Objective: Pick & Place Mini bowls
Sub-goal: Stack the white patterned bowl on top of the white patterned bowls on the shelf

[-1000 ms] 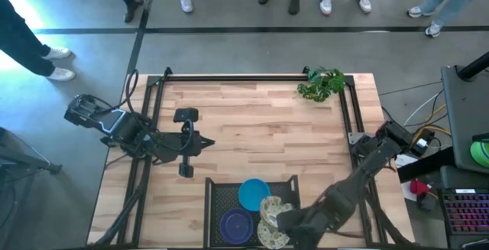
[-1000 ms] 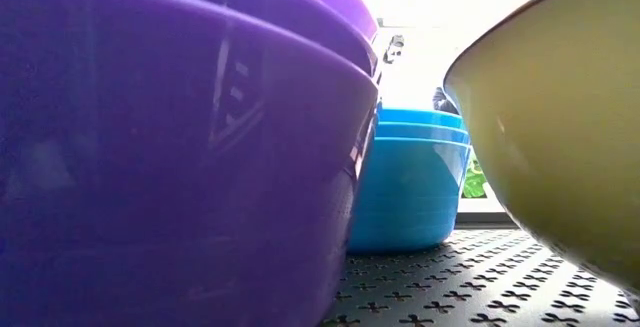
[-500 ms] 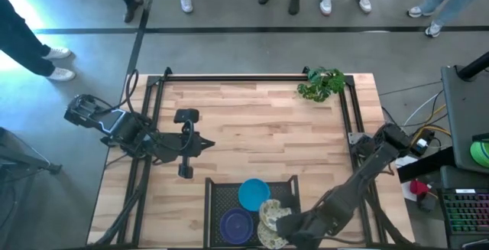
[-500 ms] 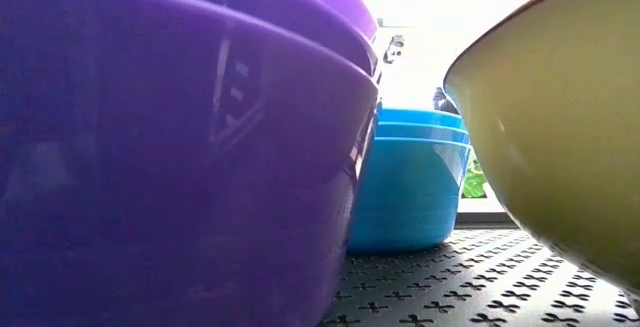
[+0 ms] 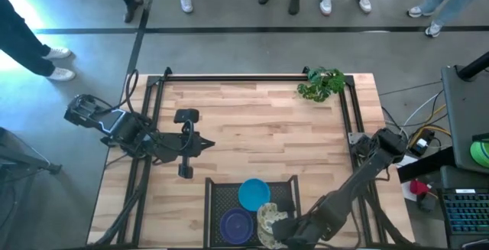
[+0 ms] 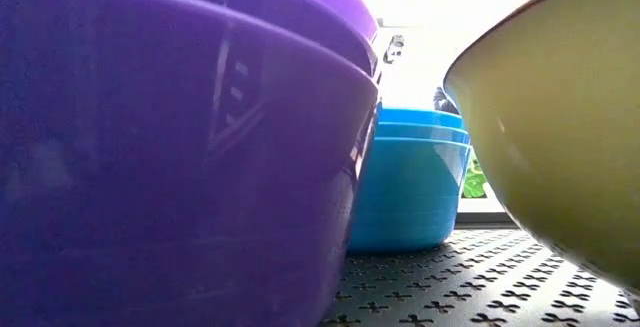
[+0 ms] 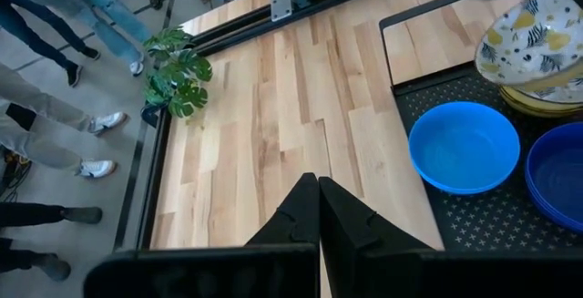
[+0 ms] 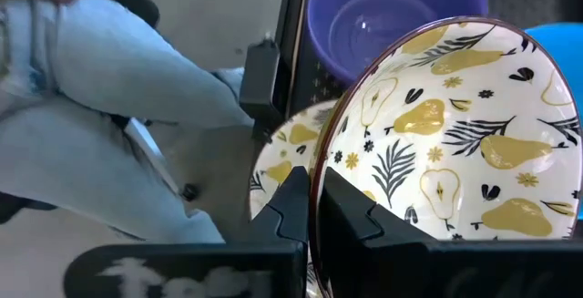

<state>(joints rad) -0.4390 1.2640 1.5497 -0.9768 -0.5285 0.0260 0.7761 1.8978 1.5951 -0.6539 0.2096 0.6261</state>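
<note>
So the right end effector [image 8: 314, 209] is lowering a cream patterned bowl [image 8: 437, 143] toward the stack: in the overhead shots the arm has slid a bit toward 7 o'clock over the last second, and the bowl now sits tilted in its grip, rim pinched between the two fingers, clearly clear of the other cream bowl [image 8: 282, 166] left below it. All this is happening down at the 6 o'clock edge of the table [image 5: 252, 128], inside the black mesh tray [image 5: 218, 196], with the blue bowl [image 5: 253, 193] just at 12 o'clock from the cream ones and the purple bowl [image 5: 236, 224] just at their 9 o'clock. From the low camera nothing has budged, so blue and purple are untouched. I'd say the carry is basically done and the set-down in the tray comes next. Left end effector [image 7: 318, 209] is parked out at 9 o'clock, fingers pressed together, holding nothing. The plant [image 5: 321, 83] is well out of the way at 1 o'clock.
</note>
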